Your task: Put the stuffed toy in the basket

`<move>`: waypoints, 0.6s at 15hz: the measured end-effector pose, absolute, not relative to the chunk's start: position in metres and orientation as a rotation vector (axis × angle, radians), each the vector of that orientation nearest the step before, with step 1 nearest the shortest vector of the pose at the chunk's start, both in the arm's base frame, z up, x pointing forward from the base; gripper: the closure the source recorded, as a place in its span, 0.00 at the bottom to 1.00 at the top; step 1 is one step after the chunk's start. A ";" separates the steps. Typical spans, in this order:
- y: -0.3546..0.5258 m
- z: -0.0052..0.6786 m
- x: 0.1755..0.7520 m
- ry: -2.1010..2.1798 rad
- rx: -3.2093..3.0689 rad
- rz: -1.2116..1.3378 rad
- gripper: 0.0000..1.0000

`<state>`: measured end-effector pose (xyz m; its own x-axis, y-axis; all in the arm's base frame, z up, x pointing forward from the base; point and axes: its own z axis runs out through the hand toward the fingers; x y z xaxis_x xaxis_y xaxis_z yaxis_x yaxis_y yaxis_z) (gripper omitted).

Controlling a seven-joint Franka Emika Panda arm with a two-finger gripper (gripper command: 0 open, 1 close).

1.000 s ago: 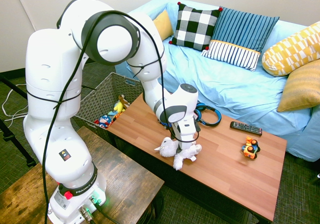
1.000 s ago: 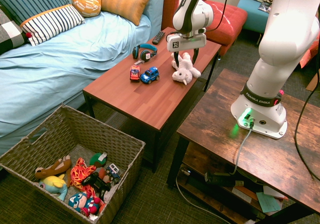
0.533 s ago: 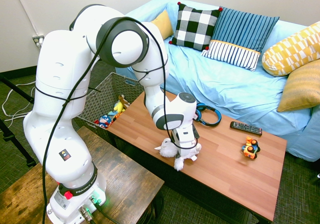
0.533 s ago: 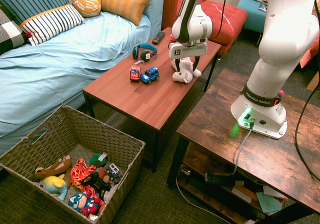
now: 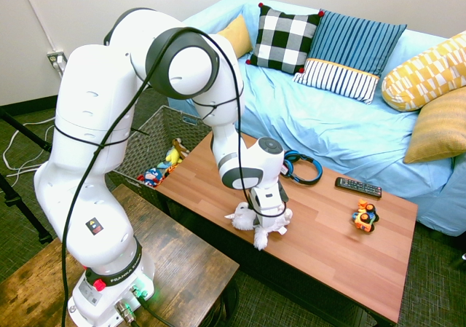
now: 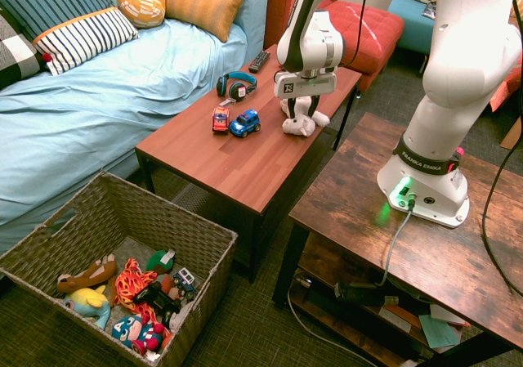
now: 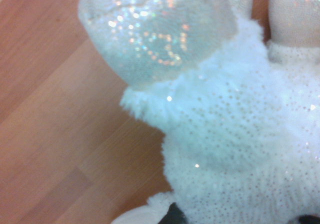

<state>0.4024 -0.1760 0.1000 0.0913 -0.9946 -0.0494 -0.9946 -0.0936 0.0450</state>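
I've got the claw (image 6: 301,112) down on the white stuffed toy (image 5: 259,222), grip unclear; lift and carry to the wicker basket (image 6: 49,240) remain.

The gripper (image 6: 301,108) points straight down over the stuffed toy (image 6: 299,116) at the coffee table's (image 6: 245,158) right edge — fingers astride its white body. Two toy cars (image 6: 235,123) sit just left; the basket (image 6: 114,220) stands on the floor, near left.
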 end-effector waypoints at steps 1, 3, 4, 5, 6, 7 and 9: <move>-0.176 0.100 0.402 2.107 -2.321 0.104 1.00; -0.177 0.099 0.401 2.091 -2.323 0.101 1.00; -0.178 0.099 0.400 2.083 -2.325 0.097 1.00; -0.178 0.099 0.400 2.074 -2.327 0.094 1.00; -0.179 0.099 0.399 2.061 -2.332 0.091 1.00; -0.180 0.099 0.399 2.050 -2.335 0.087 1.00; -0.180 0.105 0.399 2.012 -2.357 0.073 1.00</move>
